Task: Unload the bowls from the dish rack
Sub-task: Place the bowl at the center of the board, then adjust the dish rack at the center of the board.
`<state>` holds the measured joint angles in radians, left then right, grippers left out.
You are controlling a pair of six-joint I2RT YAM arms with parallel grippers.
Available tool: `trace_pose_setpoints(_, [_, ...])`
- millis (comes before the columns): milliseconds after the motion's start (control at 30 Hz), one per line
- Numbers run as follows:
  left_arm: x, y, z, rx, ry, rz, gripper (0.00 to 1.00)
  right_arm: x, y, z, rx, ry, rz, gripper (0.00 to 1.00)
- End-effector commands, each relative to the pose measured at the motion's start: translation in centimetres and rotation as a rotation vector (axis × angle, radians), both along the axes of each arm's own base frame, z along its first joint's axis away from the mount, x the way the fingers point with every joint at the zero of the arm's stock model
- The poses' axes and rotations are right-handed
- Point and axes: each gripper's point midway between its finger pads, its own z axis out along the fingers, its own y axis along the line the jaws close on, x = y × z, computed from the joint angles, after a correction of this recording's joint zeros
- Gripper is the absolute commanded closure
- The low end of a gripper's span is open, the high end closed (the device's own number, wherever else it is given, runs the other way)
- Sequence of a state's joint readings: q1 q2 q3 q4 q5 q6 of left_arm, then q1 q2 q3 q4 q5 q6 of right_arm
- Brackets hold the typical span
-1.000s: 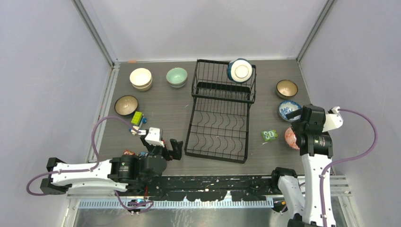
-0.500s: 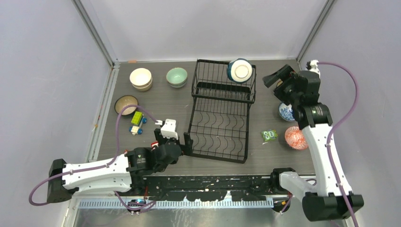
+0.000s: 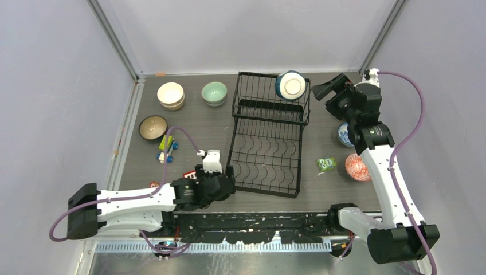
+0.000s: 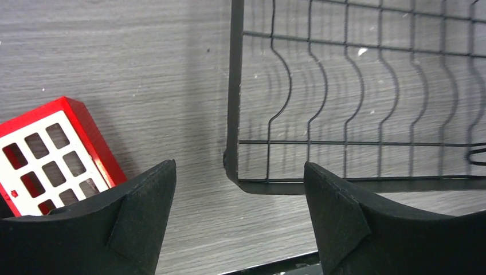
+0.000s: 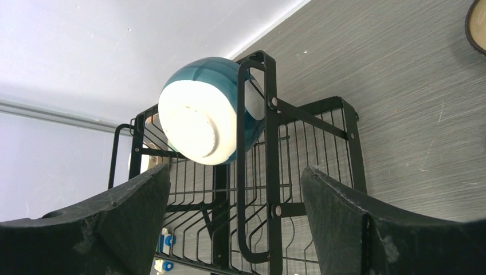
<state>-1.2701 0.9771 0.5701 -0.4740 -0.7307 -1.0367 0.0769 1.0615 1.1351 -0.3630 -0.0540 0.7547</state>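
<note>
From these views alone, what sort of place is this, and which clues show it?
Probably a robot lab cell, not a kitchen: plain walls box in a grey table, two robot arms are mounted at its edge, and a dish rack holds one bowl.

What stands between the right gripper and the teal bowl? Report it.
Only the end frame of the dish rack: in the right wrist view its upright bar crosses the teal bowl, ahead of the open right gripper.

From above and behind, my top camera takes in the whole table (image 3: 195, 123). My left wrist camera looks closely at the near-left corner of the dish rack (image 4: 231, 114); my right faces its far end.
</note>
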Motion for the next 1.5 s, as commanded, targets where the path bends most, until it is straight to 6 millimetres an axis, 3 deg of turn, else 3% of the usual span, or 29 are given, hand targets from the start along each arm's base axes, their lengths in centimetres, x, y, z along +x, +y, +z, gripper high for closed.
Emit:
trace_pose_setpoints(0, [1.0, -0.6, -1.3, -0.028, 0.022, 0.045, 0.21, -0.4, 0.4, 3.1, 0.013, -0.122, 0.017, 0.12])
trace_pose_setpoints(67, [1.4, -0.3, -2.3, -0.021, 0.047, 0.066, 0.27, -0.5, 0.5, 3.0, 0.008, -0.121, 0.017, 0.12])
trace_pose_setpoints(167, [2.0, -0.3, -3.3, -0.030, 0.069, 0.069, 0.45, -0.5, 0.4, 2.7, 0.002, -0.111, 0.004, 0.12])
trace_pose_setpoints(400, [3.0, -0.6, -3.3, 0.009, 0.056, 0.058, 0.68, 1.0, -0.6, 3.4, 0.044, -0.111, -0.089, 0.12])
trace_pose_setpoints(600, [4.5, 0.0, -3.3, 0.026, 0.059, 0.089, 0.76, 2.8, -1.1, 4.9, 0.065, -0.148, -0.131, 0.13])
trace_pose_setpoints(800, [6.2, 0.9, -3.9, 0.075, 0.070, 0.114, 0.82, 4.0, -2.3, 4.6, 0.048, -0.154, -0.201, 0.13])
trace_pose_setpoints(1033, [8.7, -0.7, -4.1, 0.126, 0.068, 0.065, 0.85, 5.7, -3.2, 5.0, 0.031, -0.183, -0.243, 0.11])
trace_pose_setpoints(1200, [10.4, -2.2, -3.9, 0.122, 0.063, 0.025, 0.86, 5.4, -3.7, 5.9, 0.029, -0.199, -0.252, 0.10])
trace_pose_setpoints(1467, [11.8, -2.0, -2.9, 0.140, 0.039, 0.034, 0.87, 5.8, -3.3, 4.4, -0.014, -0.116, -0.220, 0.16])
